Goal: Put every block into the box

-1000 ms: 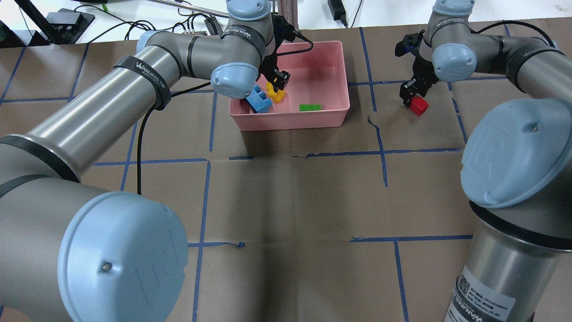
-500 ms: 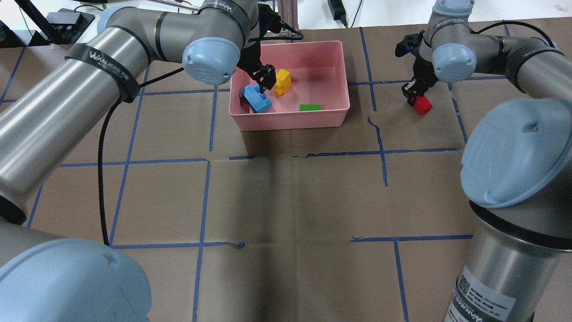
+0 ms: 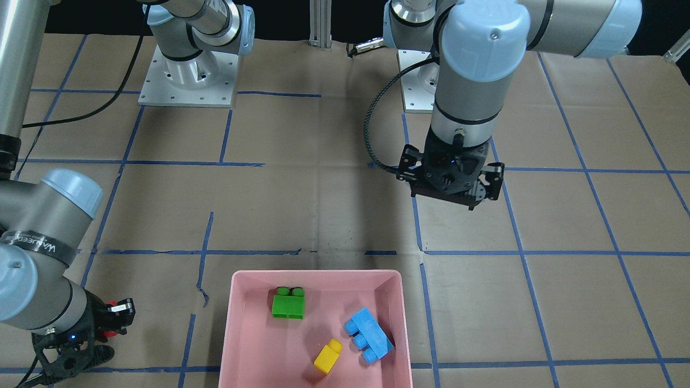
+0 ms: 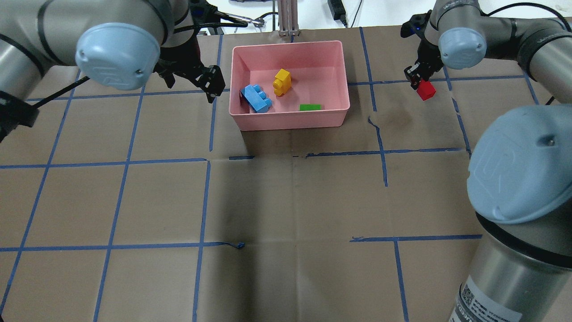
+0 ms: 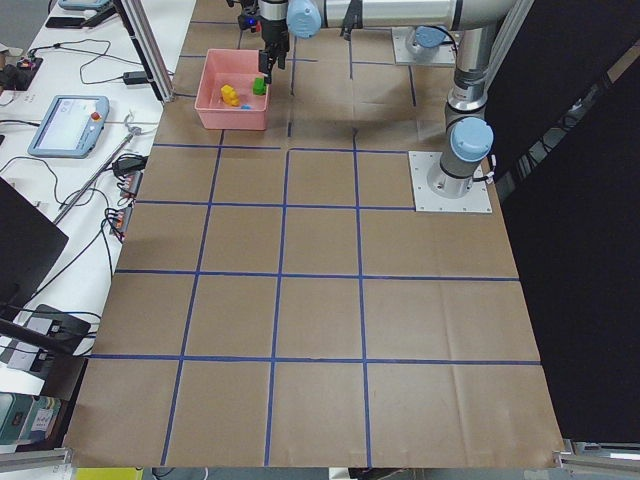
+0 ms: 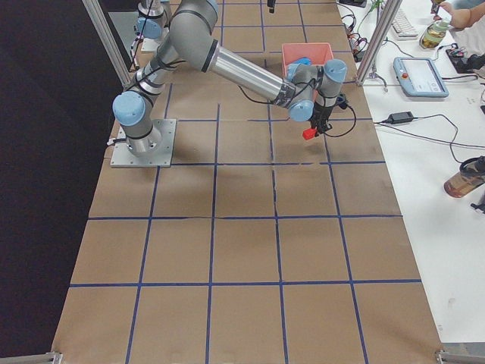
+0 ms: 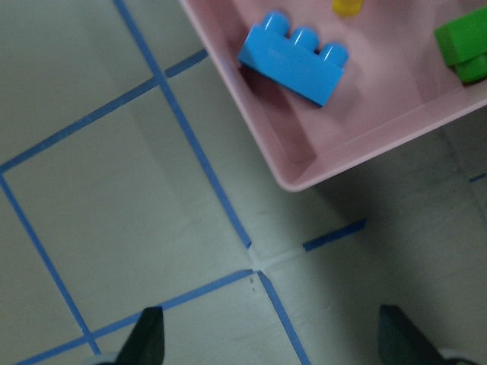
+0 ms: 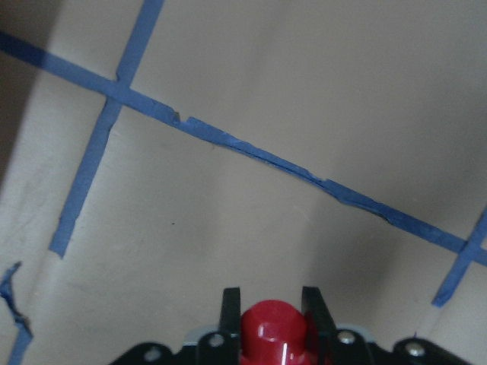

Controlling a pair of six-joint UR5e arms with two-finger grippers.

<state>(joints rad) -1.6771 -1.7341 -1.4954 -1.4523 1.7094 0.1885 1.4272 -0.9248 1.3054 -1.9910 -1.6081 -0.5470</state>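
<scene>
The pink box [image 4: 290, 120] holds the light-blue block [image 4: 256, 98], the yellow block [image 4: 282, 82] and the green block [image 4: 310, 107]. They also show in the front view: box [image 3: 318, 275], blue [image 3: 369, 335], yellow [image 3: 328, 357], green [image 3: 288, 304]. My left gripper [image 4: 192, 81] is open and empty above the table, just left of the box. Its wrist view shows the box corner [image 7: 365, 144] and the blue block [image 7: 293, 61]. My right gripper [image 4: 420, 85] is shut on the red block [image 4: 426, 90], right of the box and above the table; the block also shows in the right wrist view [image 8: 274, 327].
The table is brown paper with a grid of blue tape [image 4: 380, 152]. Cables and devices [image 4: 335, 9] lie beyond the far edge. The arm bases [image 3: 188, 81] stand on the robot's side.
My left gripper has left the yellow block in the box and pulled out to the left. My right gripper has risen with the red block in it.
</scene>
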